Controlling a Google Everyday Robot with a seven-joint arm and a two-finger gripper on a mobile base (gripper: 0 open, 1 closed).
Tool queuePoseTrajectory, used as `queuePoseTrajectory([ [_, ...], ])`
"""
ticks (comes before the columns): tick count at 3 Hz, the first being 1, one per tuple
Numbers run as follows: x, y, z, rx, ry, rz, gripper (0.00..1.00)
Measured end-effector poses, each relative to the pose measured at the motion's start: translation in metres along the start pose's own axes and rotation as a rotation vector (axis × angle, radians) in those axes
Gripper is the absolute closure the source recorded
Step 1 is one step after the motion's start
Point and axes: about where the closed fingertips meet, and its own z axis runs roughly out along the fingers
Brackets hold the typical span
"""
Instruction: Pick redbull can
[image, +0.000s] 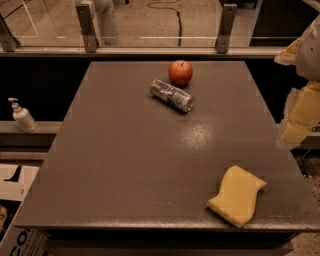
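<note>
The redbull can (171, 95) is a slim silver can with dark bluish patches. It lies on its side on the far middle of the dark table (125, 165), its length running from upper left to lower right. A red apple (180, 72) stands just behind it, close to the can's far side. My gripper (299, 117) hangs at the right edge of the view, beyond the table's right side, well apart from the can and holding nothing that I can see.
A yellow sponge (237, 195) lies near the table's front right corner. A white pump bottle (21, 116) stands on a ledge left of the table. A glass railing with metal posts (86, 25) runs behind the table.
</note>
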Motion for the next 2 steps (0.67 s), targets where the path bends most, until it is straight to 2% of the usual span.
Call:
queuePoseTrajectory([
  [1, 0.0, 0.0, 0.0, 0.0, 0.0, 0.0, 0.0],
  [2, -0.0047, -0.005, 0.0054, 0.004, -0.047, -0.01, 0.0],
])
